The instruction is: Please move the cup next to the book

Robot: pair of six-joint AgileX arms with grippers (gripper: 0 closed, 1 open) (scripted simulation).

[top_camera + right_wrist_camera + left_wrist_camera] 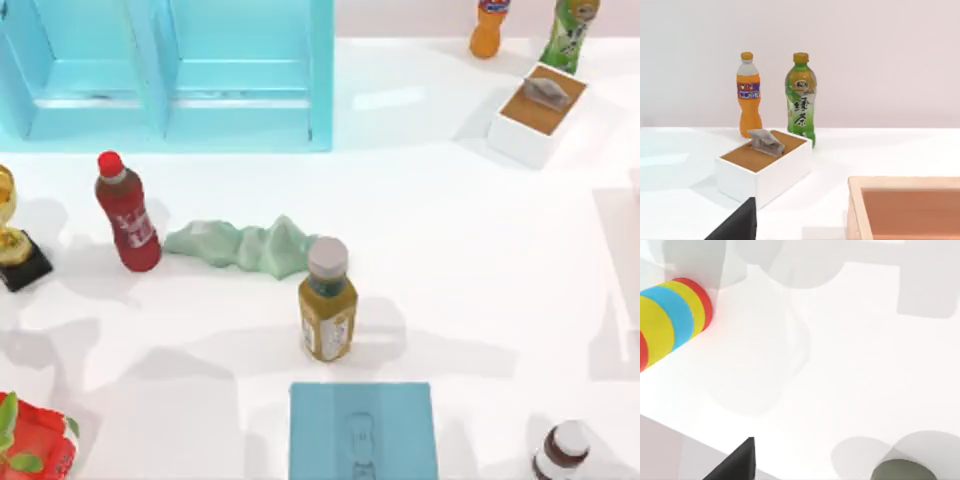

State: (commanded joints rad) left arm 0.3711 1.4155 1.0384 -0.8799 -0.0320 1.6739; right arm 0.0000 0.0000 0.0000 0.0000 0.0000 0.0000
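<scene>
The cup [8, 225], far left of the book [363, 430], looked stiff, slippery, best gripped at its stem; grippers' states couldn't be told.

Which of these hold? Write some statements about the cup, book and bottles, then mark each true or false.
1. The cup stands at the table's left edge. True.
2. The cup touches the book. False: they are far apart, the book at the near edge.
3. A grey-capped bottle stands just beyond the book. True.
4. The red bottle lies inside the cabinet. False: it stands on the table before it.
</scene>
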